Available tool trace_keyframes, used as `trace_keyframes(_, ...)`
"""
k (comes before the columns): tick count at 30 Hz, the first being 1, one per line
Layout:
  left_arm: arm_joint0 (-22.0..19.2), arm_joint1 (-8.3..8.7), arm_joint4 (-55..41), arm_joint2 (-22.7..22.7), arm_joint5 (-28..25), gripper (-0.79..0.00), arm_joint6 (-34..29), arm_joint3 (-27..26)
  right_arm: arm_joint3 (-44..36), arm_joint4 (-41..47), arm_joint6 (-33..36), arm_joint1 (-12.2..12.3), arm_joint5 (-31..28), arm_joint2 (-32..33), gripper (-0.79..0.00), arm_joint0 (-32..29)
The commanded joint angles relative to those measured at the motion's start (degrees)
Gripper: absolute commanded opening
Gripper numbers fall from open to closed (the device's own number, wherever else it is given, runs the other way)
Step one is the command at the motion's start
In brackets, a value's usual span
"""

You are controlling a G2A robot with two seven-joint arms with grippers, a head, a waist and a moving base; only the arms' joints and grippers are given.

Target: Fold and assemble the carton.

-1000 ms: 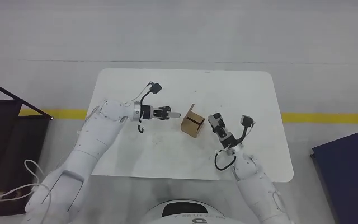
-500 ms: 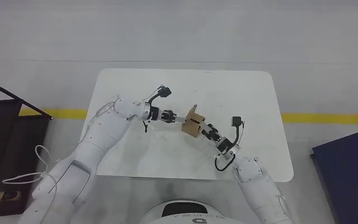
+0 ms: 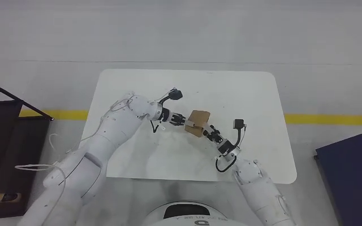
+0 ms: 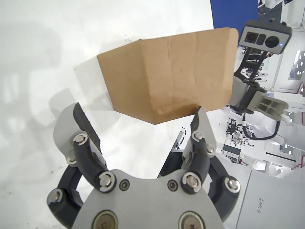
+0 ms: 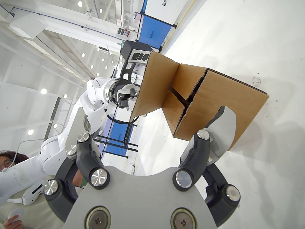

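Note:
A small brown carton (image 3: 198,122) stands near the middle of the white table (image 3: 130,90), with one flap (image 5: 155,82) sticking out and a slit between its end flaps. My left gripper (image 3: 182,119) is right at the carton's left side, open; the carton's (image 4: 166,79) near corner sits just beyond its fingertips (image 4: 197,120). From the front right, my right gripper (image 3: 210,134) is also open. One of its fingers (image 5: 224,125) lies against the carton's (image 5: 226,96) side wall, and the carton's near edge sits between the fingers.
Bare tabletop surrounds the carton, apart from my grippers. A yellow floor line (image 3: 322,118) runs under the table. A dark frame (image 3: 17,107) stands off the table's left, and a blue panel (image 3: 345,164) off its right.
Both arms have closed in on the carton, the left from the left, the right from the front right. The carton has turned and shifted a little to the right.

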Motion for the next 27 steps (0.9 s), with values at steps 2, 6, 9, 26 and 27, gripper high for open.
trace_keyframes(2,-0.50,-0.36,-0.92,-0.09,-0.50,-0.062,0.68,0.98,0.18,-0.26,-0.63,0.21,-0.22,0.63,-0.025,-0.24)
trace_keyframes(6,-1.14,-0.36,-1.99,-0.95,-2.05,-0.108,1.49,1.62,-0.03,-0.67,-1.07,0.54,-0.40,1.49,-0.065,-0.63)
trace_keyframes(9,-1.45,-0.11,-1.70,-1.58,-2.35,-0.135,2.05,2.01,-0.56,-0.81,-1.37,0.74,-0.66,1.95,-0.102,-1.01)
trace_keyframes(26,-1.40,0.61,-13.33,-6.62,-14.90,-0.151,1.51,6.94,-0.75,-0.67,-2.80,1.38,-1.56,2.42,-0.179,-1.12)
trace_keyframes(27,-1.57,0.65,-13.78,-6.79,-14.45,-0.175,1.23,7.57,-0.60,-0.71,-2.91,1.38,-1.62,2.31,-0.175,-0.99)
